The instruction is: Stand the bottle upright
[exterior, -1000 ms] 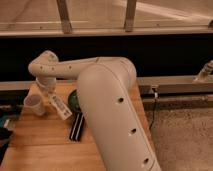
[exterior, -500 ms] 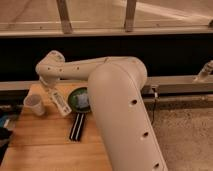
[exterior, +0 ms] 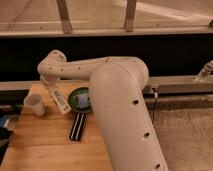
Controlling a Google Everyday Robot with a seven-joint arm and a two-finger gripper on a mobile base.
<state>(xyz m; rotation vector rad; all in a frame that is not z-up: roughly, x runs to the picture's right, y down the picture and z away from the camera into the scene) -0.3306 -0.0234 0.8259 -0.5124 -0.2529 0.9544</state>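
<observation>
Arm point(exterior: 120, 115): swung rightward toward bowl point(exterior: 74, 93).
End effector point(exterior: 54, 92): shut, near tabletop's point(exterior: 40, 145) far edge.
Bottle: not in the gripper.

Indoor office-building or lab-type test spot, exact kind unclear. Wooden butcher-block bench point(exterior: 35, 145). Behind the bench, a dark low wall point(exterior: 165, 55) topped by a glass partition point(exterior: 95, 15) with metal uprights point(exterior: 64, 15). Right of the bench, speckled floor point(exterior: 187, 132). On the bench, break-room style props: white cup point(exterior: 35, 104), green dish point(exterior: 76, 94), black striped bar point(exterior: 78, 126). A white robot arm point(exterior: 120, 105) leans over the bench, with its gripper point(exterior: 64, 106) low over the bench between the cup and the dish, fingers closed.
</observation>
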